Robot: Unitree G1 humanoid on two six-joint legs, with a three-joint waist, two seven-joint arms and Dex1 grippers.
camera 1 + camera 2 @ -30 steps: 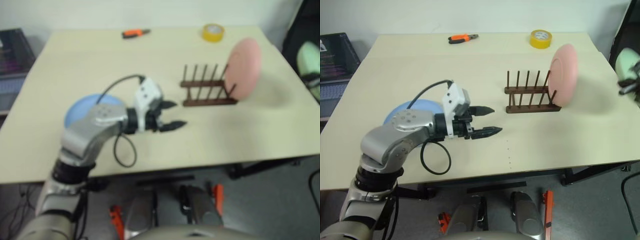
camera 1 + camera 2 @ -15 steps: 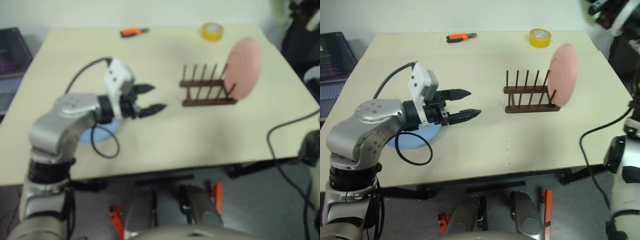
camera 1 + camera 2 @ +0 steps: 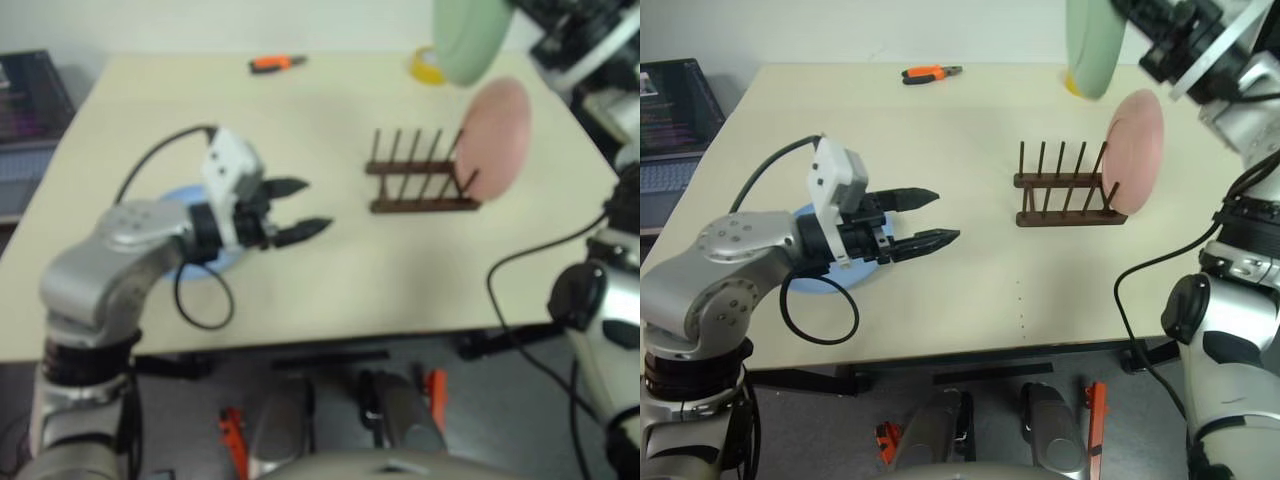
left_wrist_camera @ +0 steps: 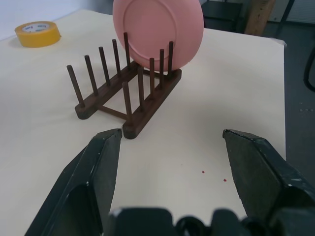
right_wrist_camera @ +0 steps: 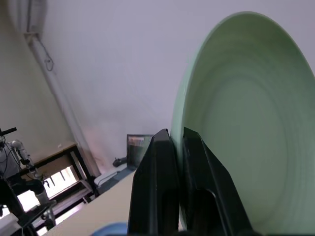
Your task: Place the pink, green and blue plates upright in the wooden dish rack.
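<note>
Jaws of the right gripper [image 5: 176, 142] pinch the green plate's [image 3: 1092, 45] rim, holding it on edge high above the rack [image 3: 1068, 190]. The left gripper [image 3: 925, 218] gapes empty over the table [image 3: 970, 130], the blue plate [image 3: 808, 284] flat beneath its wrist. The pink plate [image 3: 1137, 152] stands upright in the rack's right end.

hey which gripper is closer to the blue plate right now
Left. The left gripper hangs open just past the blue plate, which lies flat under that arm. The right gripper is across the table, above the wooden dish rack, clamping the green plate.
</note>
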